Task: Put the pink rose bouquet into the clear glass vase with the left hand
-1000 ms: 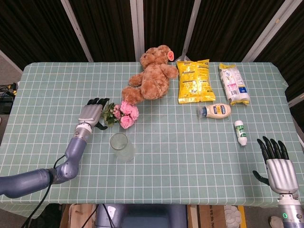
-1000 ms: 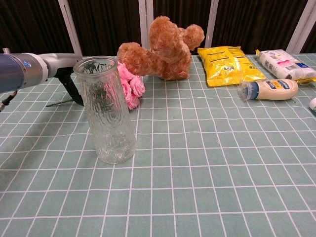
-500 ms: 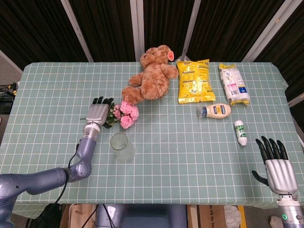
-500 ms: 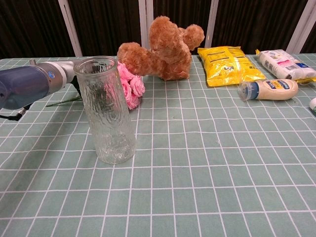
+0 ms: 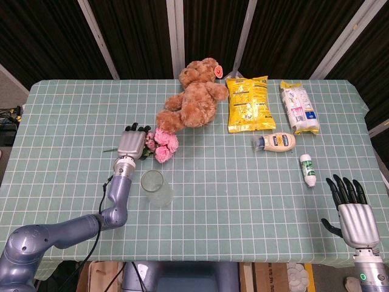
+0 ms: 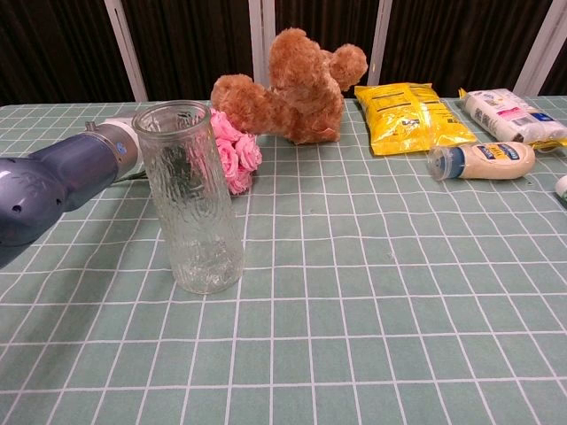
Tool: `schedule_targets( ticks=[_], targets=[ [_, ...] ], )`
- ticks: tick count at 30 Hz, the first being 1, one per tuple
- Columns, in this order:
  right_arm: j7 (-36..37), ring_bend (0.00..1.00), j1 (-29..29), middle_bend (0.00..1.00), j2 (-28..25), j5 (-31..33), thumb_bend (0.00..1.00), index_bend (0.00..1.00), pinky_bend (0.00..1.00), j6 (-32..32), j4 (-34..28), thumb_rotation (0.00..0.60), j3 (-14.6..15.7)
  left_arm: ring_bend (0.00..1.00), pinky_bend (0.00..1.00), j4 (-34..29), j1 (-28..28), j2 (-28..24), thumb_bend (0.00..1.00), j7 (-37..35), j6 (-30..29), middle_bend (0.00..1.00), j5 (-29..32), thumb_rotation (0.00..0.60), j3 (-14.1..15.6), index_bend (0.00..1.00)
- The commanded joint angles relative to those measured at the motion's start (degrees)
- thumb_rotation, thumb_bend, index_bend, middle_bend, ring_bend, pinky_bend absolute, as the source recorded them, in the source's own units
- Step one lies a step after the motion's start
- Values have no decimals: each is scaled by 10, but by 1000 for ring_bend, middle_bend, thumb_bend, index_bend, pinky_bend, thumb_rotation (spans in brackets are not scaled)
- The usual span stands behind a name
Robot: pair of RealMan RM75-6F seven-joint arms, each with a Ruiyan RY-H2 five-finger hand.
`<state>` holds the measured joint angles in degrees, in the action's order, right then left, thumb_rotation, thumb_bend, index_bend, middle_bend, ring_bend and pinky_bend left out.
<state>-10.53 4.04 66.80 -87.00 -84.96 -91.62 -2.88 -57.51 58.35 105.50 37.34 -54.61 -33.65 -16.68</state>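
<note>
The pink rose bouquet [image 5: 163, 146] lies flat on the table beside the teddy bear's foot, with its green stems pointing left. My left hand [image 5: 130, 143] lies palm down over the stems and leaves, fingers curled partway closed around the stems. The clear glass vase [image 5: 155, 187] stands upright just in front of the bouquet. In the chest view the vase [image 6: 190, 199] hides most of the left hand; only the forearm [image 6: 53, 181] and the roses [image 6: 237, 155] show. My right hand [image 5: 351, 213] hovers at the table's near right corner, fingers spread and empty.
A brown teddy bear [image 5: 194, 100] lies just behind the roses. To its right are a yellow snack bag [image 5: 248, 104], a white packet [image 5: 299, 107], a mayonnaise bottle [image 5: 275, 142] and a small white bottle [image 5: 309, 170].
My left hand has slid to the right, from beside the stems to lying over them near the roses. The bouquet, vase and right hand have barely moved.
</note>
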Motion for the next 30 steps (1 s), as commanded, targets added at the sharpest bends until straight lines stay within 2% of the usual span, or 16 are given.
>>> schedule_targets(
  ticks=[1, 6, 12, 18, 22, 30],
  targets=[
    [0, 36, 0, 57, 0, 0, 193, 7, 0, -1, 0, 600, 0, 119, 203, 8, 1, 7, 387, 6, 6, 281, 2, 600, -2, 222],
    [3, 36, -2, 57, -1, -1, 192, 7, 0, -5, -1, 600, 0, 257, 347, 32, 2, 23, 485, 4, -6, 434, -21, 600, -2, 333],
    [9, 36, -2, 57, -3, -1, 192, 7, 0, -6, -1, 600, -1, 298, 374, 53, -5, 36, 523, -16, -22, 475, -54, 600, -4, 385],
    [15, 36, -3, 57, -6, -5, 193, 7, 0, -8, -4, 600, 0, 298, 374, 37, -21, 21, 524, -70, -51, 469, -101, 600, -14, 386],
    [18, 36, -4, 57, -8, -5, 193, 7, 0, -10, -6, 600, 1, 298, 374, -49, -51, -36, 523, -92, -56, 461, -108, 600, -20, 374],
    [20, 36, -7, 57, -11, -12, 193, 7, 0, -15, -14, 600, 4, 294, 373, -304, -130, -240, 524, -107, -65, 454, -84, 600, -40, 366]
  ],
)
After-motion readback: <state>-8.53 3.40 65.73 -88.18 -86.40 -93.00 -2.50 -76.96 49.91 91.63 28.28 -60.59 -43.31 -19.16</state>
